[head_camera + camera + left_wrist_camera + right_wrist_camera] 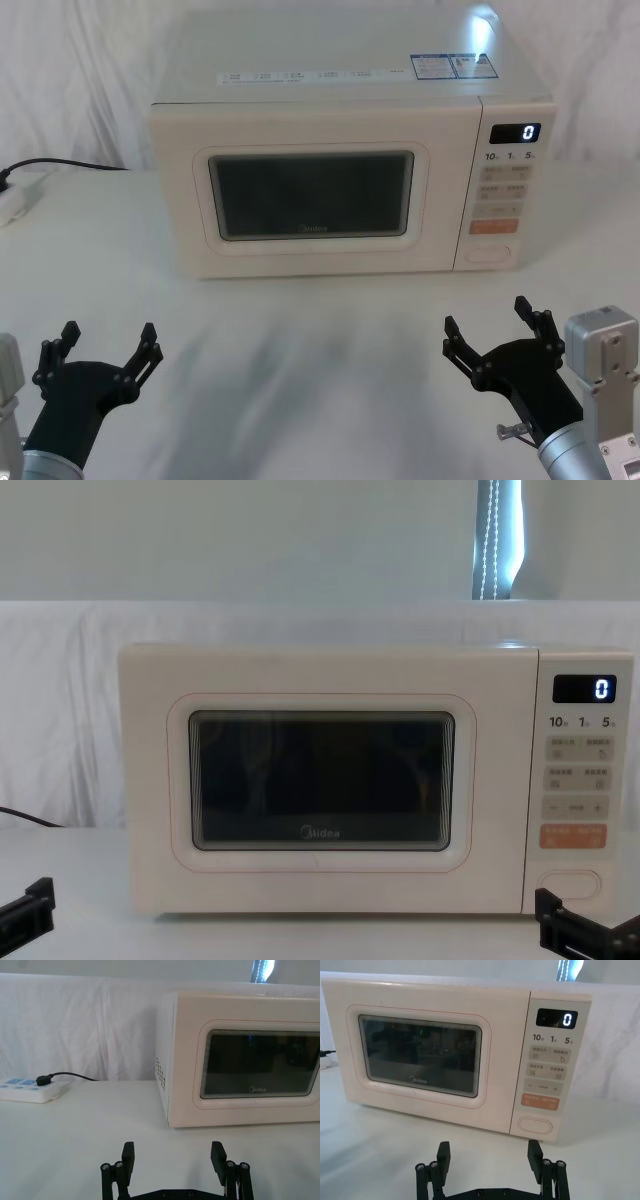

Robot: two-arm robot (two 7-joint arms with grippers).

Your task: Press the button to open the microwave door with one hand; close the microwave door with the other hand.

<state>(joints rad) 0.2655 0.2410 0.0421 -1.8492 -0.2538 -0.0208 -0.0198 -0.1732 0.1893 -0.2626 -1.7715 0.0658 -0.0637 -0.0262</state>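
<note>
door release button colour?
Plain cream, thin outline, no label: the button, below the orange key. Right wrist view shows it best.

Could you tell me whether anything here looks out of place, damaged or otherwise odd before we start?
Nothing stands out. The microwave door sits shut and flush, the display reads 0, and the button looks intact. The left claw and right claw hover open above the table, short of the microwave.

Right gripper (490,1156) low over the white table (380,1150), fingers spread wide, holding nothing, well short of the microwave. Microwave door (422,1055) flush shut. Display (556,1019) reads 0. Button (535,1125) at the panel's bottom, under the orange key (540,1102), untouched.
</note>
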